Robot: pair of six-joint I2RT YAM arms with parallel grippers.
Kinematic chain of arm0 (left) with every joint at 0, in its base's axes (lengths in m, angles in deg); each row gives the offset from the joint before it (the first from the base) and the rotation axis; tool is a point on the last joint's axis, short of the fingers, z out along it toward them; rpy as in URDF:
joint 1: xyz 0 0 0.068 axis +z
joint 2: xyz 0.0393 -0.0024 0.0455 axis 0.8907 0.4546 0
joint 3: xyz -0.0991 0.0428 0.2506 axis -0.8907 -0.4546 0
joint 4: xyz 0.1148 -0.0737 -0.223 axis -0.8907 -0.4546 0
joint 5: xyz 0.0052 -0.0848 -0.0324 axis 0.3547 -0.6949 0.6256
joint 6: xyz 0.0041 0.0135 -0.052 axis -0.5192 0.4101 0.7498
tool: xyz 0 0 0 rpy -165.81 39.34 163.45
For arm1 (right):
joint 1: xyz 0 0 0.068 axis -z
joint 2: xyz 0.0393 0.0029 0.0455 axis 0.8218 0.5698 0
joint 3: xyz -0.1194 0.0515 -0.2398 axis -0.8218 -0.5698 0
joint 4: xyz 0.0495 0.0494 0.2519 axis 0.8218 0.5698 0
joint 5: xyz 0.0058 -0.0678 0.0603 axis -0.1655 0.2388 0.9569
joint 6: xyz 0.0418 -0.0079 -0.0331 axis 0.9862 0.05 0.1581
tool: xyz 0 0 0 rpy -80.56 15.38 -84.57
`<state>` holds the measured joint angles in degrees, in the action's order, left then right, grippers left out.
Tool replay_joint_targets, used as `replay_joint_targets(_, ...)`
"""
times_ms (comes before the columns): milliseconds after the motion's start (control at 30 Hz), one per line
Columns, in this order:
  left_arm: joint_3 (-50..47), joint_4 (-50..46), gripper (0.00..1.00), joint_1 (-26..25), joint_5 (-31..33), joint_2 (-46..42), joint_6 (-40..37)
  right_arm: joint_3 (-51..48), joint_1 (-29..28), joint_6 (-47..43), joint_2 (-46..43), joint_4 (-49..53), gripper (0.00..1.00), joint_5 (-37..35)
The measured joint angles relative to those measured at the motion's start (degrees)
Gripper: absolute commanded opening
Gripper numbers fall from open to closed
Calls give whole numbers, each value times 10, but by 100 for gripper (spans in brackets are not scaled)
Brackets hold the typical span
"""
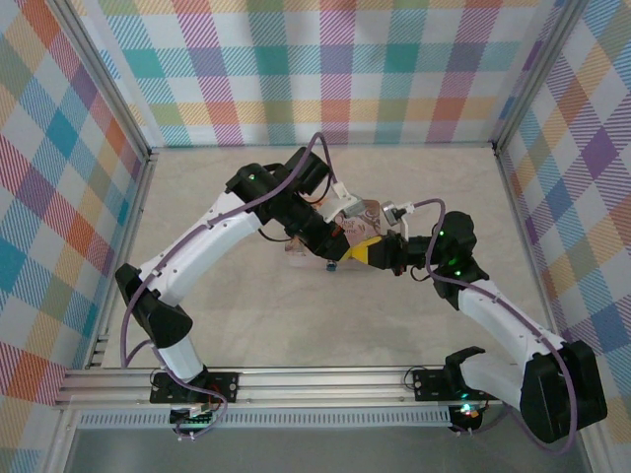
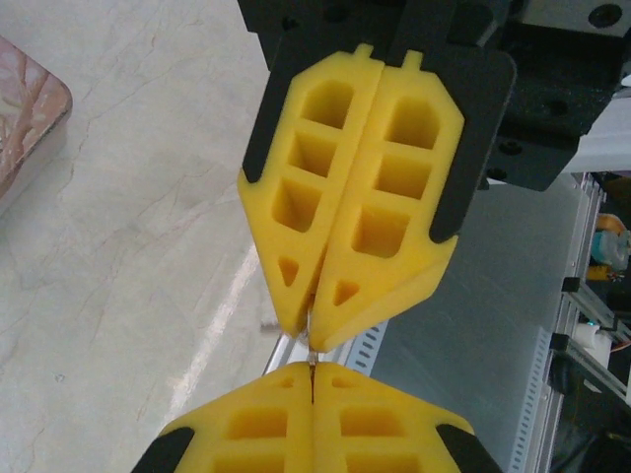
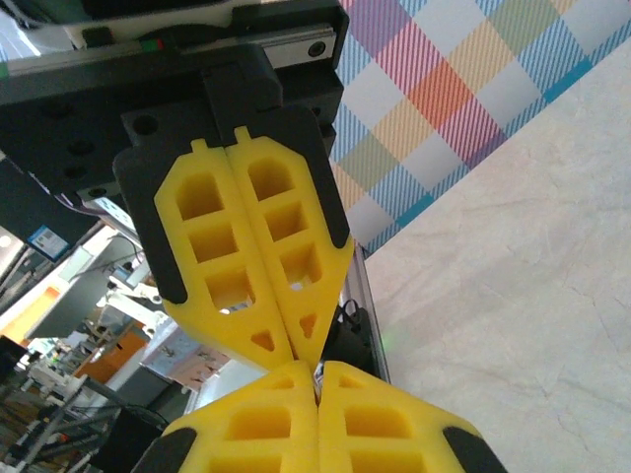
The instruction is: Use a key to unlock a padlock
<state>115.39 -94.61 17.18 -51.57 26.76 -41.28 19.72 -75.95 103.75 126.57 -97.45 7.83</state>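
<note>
Metal key [image 2: 310, 347], long axis vertical

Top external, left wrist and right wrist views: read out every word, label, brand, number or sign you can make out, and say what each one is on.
No text can be read in any view.
Pink tin: pattern only, no lettering visible.
Left gripper and right gripper: plain yellow fingers, no marks.
Key pinched between them: thin sliver, no marking visible.
Small tags in the room behind: too blurred to read.
</note>
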Motion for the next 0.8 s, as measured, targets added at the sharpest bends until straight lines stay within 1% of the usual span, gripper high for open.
replay_joint_targets(33, -1, 1, 0, 0, 0, 0, 0, 0, 0, -5, -3, 5, 0, -2)
replay_joint_targets(67, -2, 1, 7, 0, 0, -1, 0, 0, 0, -10, -7, 10, 0, -3)
replay_joint_targets(100, -4, 4, 21, 1, -2, -3, 1, 0, 0, -15, -11, 18, 0, -5)
replay_joint_targets(133, -9, 11, 33, 3, -2, -6, 4, 0, 0, -20, -16, 24, 0, -9)
replay_joint_targets(167, -13, 16, 36, 6, -1, -9, 9, 0, 0, -24, -20, 30, 0, -9)
replay_joint_targets(233, -31, 36, 38, 14, 0, -23, 23, 0, 0, -30, -29, 45, 0, -17)
replay_joint_targets(467, -128, 140, 41, 81, -2, -110, 101, 0, 0, -35, -59, 54, 0, -72)
replay_joint_targets(567, -150, 175, 44, 84, -9, -134, 126, 0, 0, -25, -58, 43, 0, -89)
replay_joint_targets(633, -162, 197, 48, 84, -17, -142, 139, 0, 0, -18, -57, 34, 0, -99)
replay_joint_targets(733, -170, 215, 48, 84, -23, -143, 151, 0, 0, -9, -56, 27, 0, -106)
replay_joint_targets(800, -172, 222, 53, 84, -25, -143, 155, -1, 0, -7, -56, 23, 0, -109)
